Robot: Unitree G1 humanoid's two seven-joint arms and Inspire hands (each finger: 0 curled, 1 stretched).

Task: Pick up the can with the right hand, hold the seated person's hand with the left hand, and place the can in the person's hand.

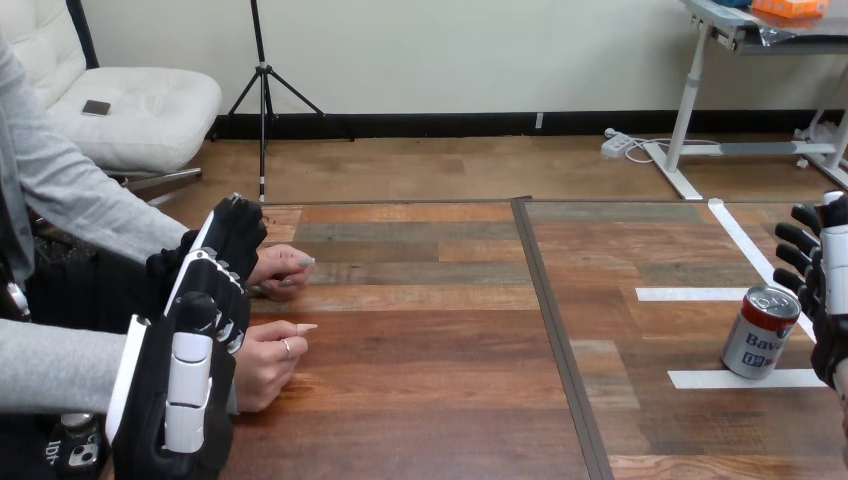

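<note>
I see one can [760, 332] standing upright at the right of the frame, between two of the three white tape strips [690, 294], well in from the desk's far edge. My right hand [818, 280] waits just beside it at the frame's right edge, fingers released. The middle of the desk gives open room. At lower left my left hand [190, 350] overlaps the wrists of the person's two hands [270, 360]; I cannot tell whether it grips

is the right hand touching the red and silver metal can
Cannot tell: in the head view the right hand meets the can's outline, with no plain gap or contact.
</note>
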